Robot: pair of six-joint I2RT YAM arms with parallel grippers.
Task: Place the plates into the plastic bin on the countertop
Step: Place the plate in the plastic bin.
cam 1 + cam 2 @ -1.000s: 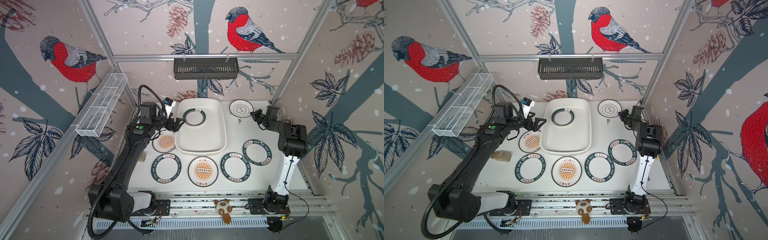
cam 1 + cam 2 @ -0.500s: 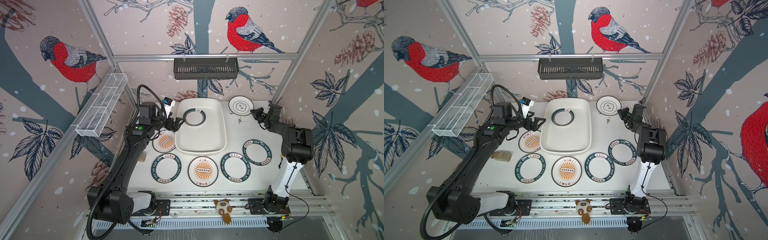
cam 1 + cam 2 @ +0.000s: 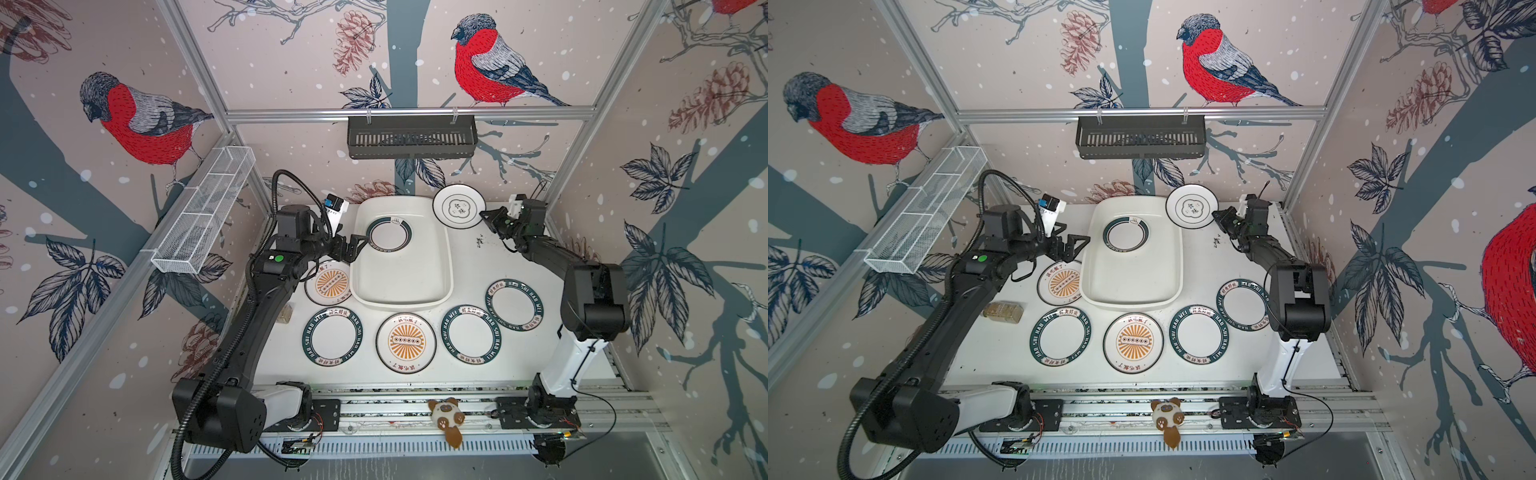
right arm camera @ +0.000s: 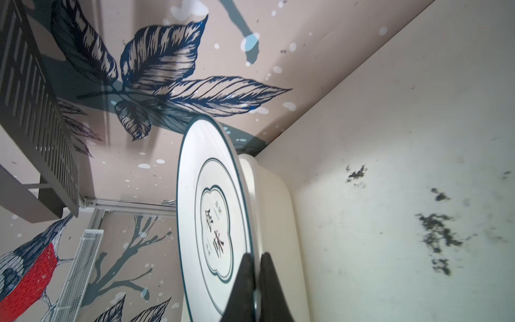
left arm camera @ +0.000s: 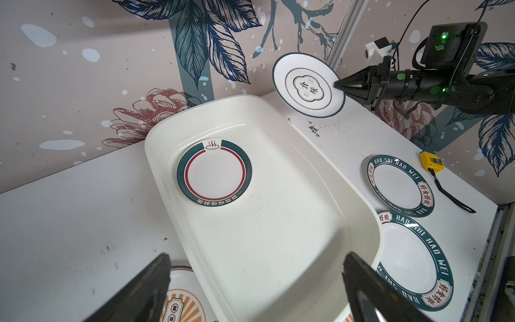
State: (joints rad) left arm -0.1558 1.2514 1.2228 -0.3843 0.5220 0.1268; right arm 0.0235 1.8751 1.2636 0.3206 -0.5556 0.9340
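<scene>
Our right pincer (image 3: 483, 214) pinches the ringed plate (image 3: 459, 206) by its rim, aloft beside the bin (image 3: 401, 304). We should carry it over the bin, lower, then release. Our left pincer (image 3: 355, 248) hangs spread.

Both top views are looking steeply down from high above, sharing the whole countertop (image 3: 473, 270). The left wrist camera is looking closely across the plastic bin (image 5: 278, 237) — the right wrist one is sitting almost against a raised plate (image 4: 211, 195), both wrist views sharing it.
</scene>
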